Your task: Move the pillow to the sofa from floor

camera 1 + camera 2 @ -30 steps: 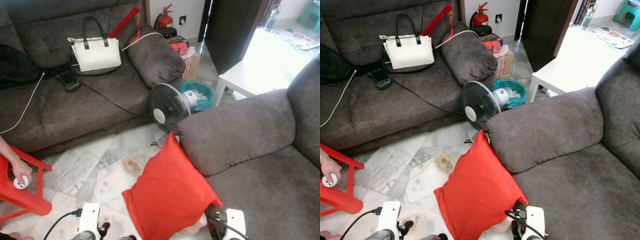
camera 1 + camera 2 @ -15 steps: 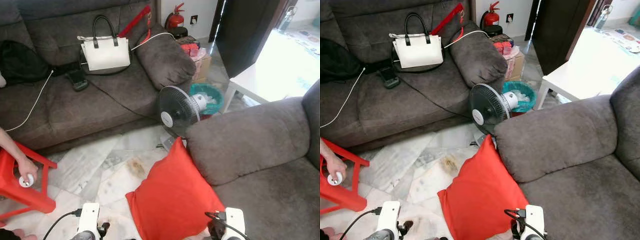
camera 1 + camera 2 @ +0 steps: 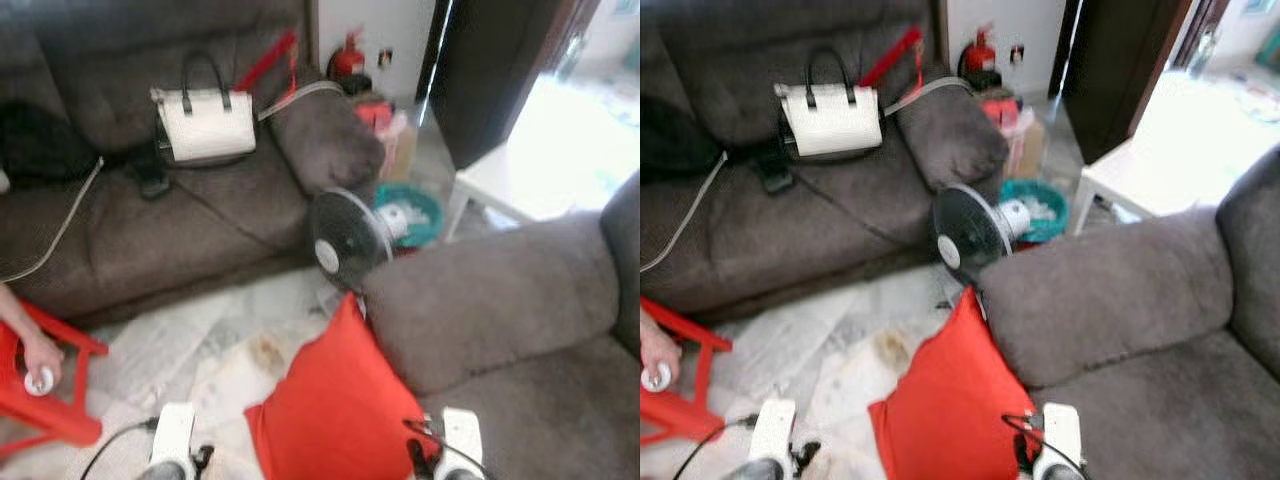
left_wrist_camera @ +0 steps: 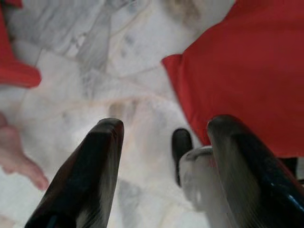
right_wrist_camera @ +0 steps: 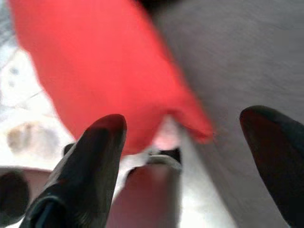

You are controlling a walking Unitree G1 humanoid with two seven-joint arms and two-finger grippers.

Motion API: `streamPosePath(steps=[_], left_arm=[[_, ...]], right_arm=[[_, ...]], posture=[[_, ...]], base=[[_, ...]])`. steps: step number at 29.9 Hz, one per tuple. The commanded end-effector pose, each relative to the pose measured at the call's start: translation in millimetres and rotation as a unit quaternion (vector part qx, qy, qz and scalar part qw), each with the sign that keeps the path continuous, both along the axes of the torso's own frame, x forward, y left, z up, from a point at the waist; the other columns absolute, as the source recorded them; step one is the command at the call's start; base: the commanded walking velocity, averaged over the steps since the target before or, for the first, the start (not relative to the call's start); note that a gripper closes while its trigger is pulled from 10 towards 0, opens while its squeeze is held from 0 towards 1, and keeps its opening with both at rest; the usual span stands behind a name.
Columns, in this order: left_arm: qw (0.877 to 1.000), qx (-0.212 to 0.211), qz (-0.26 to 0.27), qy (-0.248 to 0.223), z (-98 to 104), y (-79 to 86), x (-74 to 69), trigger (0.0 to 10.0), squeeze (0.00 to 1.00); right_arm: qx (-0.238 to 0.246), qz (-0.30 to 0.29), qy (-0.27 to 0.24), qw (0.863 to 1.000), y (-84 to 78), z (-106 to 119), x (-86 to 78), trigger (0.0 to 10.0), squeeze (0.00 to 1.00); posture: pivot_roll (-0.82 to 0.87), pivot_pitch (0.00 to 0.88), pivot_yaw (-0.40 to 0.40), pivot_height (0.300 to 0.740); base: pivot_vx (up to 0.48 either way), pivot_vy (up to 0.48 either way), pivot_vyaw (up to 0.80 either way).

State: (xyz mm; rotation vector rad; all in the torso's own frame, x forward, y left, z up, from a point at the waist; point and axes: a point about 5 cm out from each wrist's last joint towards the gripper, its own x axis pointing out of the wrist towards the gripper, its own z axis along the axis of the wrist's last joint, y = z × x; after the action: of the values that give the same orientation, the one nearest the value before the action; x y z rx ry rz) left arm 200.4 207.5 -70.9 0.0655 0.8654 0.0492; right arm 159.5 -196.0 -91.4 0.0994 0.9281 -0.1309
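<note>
View has shifted and blurred vs half a sec ago, so the camera is moving w/ the robot; the things themselves look unmoved. Pillow [image 3: 335, 415] is on the floor [image 3: 190, 345], leaning on the front of the near sofa [image 3: 500, 290], corner by the fan [image 3: 345, 238]. Left end effector [image 4: 161, 156] hangs over bare floor, fingers apart, nothing held. Right end effector [image 5: 183, 142] is spread wide just beside the pillow's lower corner, probably not touching it. No grasp yet; approach only. A person's hand [image 3: 38, 355] rests at the stool [image 3: 40, 400] edge.
</note>
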Motion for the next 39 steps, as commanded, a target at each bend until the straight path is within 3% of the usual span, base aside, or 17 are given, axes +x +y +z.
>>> streamPosePath(steps=[1, 13, 14, 16, 17, 19, 20, 21, 22, 23, 24, 25, 26, 27, 29, 33, 39], left_arm=[[1.000, 0.008, 0.003, 0.015, -3.7, 6.2, -8.9, 10.0, 0.00], [0.986, 0.104, 0.000, -0.128, 15.7, 12.3, 4.1, 10.0, 0.00], [0.978, 0.109, -0.003, -0.176, 31.1, 13.4, 24.1, 10.0, 0.00], [0.969, 0.110, -0.001, -0.221, 49.4, 14.8, 46.4, 10.0, 0.00], [0.905, 0.191, -0.059, -0.375, 100.0, 14.5, 78.1, 10.0, 0.00], [0.850, 0.221, -0.094, -0.469, 129.4, 5.8, 85.7, 10.0, 0.00], [0.836, 0.218, -0.098, -0.495, 135.3, 0.1, 83.0, 10.0, 0.00], [0.859, 0.185, -0.073, -0.472, 132.5, 2.9, 86.8, 10.0, 0.00], [0.859, 0.185, -0.073, -0.472, 132.5, 2.9, 86.8, 10.0, 0.00], [0.882, 0.155, -0.053, -0.442, 126.0, 5.0, 89.1, 10.0, 0.00], [0.865, 0.145, -0.063, -0.476, 137.6, -1.2, 93.9, 10.0, 0.00], [0.865, 0.145, -0.063, -0.476, 137.6, -1.2, 93.9, 10.0, 0.00], [0.822, 0.144, -0.091, -0.544, 159.5, -16.8, 94.9, 10.0, 0.00], [0.809, 0.141, -0.104, -0.562, 165.7, -24.1, 93.1, 10.0, 0.00], [0.806, 0.137, -0.109, -0.565, 167.1, -27.5, 91.9, 10.0, 0.00], [0.820, 0.109, -0.112, -0.550, 169.2, -30.8, 85.2, 10.0, 0.00], [0.827, 0.089, -0.095, -0.547, 185.9, -28.1, 90.7, 10.0, 0.00]], right_arm=[[0.006, 0.000, -0.003, 1.000, 4.2, 0.2, 1.9, 10.0, 0.00], [0.035, -0.092, -0.103, 0.990, 1.4, 9.4, 7.6, 10.0, 0.00], [0.037, -0.091, -0.116, 0.988, 1.3, 11.0, 8.8, 10.0, 0.00], [0.038, -0.092, -0.127, 0.987, 1.2, 12.4, 9.6, 10.0, 0.00], [0.040, -0.092, -0.137, 0.985, 1.2, 13.6, 10.5, 10.0, 0.00], [0.040, -0.095, -0.147, 0.984, 0.8, 14.9, 11.0, 10.0, 0.00], [0.041, -0.100, -0.155, 0.982, 0.4, 15.8, 11.3, 10.0, 0.00], [0.043, -0.108, -0.181, 0.977, -1.3, 20.3, 15.7, 10.0, 0.00], [0.043, -0.108, -0.181, 0.977, -1.3, 20.3, 15.7, 10.0, 0.00], [0.042, -0.109, -0.192, 0.974, -2.3, 22.8, 18.7, 10.0, 0.00], [0.020, -0.101, -0.279, 0.955, -13.7, 52.7, 57.9, 10.0, 0.00], [0.020, -0.101, -0.279, 0.955, -13.7, 52.7, 57.9, 10.0, 0.00], [-0.005, -0.090, -0.396, 0.914, -22.9, 101.3, 101.2, 10.0, 0.00], [-0.009, -0.086, -0.427, 0.900, -23.0, 114.6, 109.4, 10.0, 0.00], [-0.009, -0.085, -0.435, 0.896, -22.1, 117.2, 110.1, 10.0, 0.00], [-0.010, -0.085, -0.468, 0.880, -17.7, 129.3, 111.7, 10.0, 0.00], [-0.020, -0.061, -0.490, 0.870, -13.2, 140.4, 110.0, 10.0, 0.00]], posture=[[0.08, 0.092, -0.001, 0.740], [0.08, 0.092, 0.006, 0.740], [0.08, 0.089, 0.006, 0.740], [0.08, 0.087, 0.006, 0.740], [0.08, 0.084, 0.004, 0.740], [0.08, 0.082, 0.003, 0.740], [0.08, 0.079, 0.002, 0.740], [0.08, 0.072, 0.002, 0.740], [0.08, 0.072, 0.002, 0.740], [0.08, 0.072, 0.002, 0.740], [0.08, 0.067, 0.003, 0.740], [0.08, 0.067, 0.003, 0.740], [0.08, 0.061, 0.005, 0.740], [0.07, 0.054, 0.008, 0.740], [0.07, 0.054, 0.008, 0.740], [0.08, 0.033, 0.011, 0.740], [0.08, 0.013, 0.008, 0.740]], base=[[0.000, 0.000, 0.00], [0.000, 0.000, 0.00], [0.000, 0.000, 0.00], [0.000, 0.000, 0.00], [0.000, 0.000, 0.00], [0.000, 0.000, 0.00], [0.000, 0.000, 0.00], [0.000, 0.000, 0.00], [0.000, 0.000, 0.00], [0.000, 0.000, 0.00], [0.000, 0.000, 0.00], [0.000, 0.000, 0.00], [0.000, 0.000, 0.00], [0.000, 0.000, 0.00], [0.000, 0.000, 0.00], [0.000, 0.000, 0.00], [0.000, 0.000, 0.00]])
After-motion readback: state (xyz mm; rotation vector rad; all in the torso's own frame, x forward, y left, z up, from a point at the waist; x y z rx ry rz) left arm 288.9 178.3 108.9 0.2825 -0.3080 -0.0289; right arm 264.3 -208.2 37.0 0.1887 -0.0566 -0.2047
